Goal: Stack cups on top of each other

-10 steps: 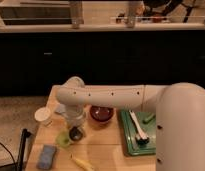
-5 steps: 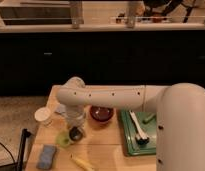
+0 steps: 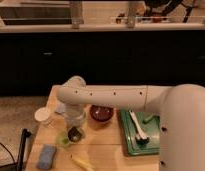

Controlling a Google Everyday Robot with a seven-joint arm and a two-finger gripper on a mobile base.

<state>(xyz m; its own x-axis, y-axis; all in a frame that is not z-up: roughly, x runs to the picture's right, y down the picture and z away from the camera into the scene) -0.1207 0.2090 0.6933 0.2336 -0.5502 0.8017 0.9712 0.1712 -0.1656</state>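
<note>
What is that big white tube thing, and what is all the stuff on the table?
That is a robot's white arm. One camera looks down over it at a wooden table. The arm bends down, and its claw holds up a little grey metal cup, right by a little lime-green plastic cup. Nearby are a dark red bowl, a small white cup, a blue sponge, a yellow thing and a green tray holding a white brush.
</note>
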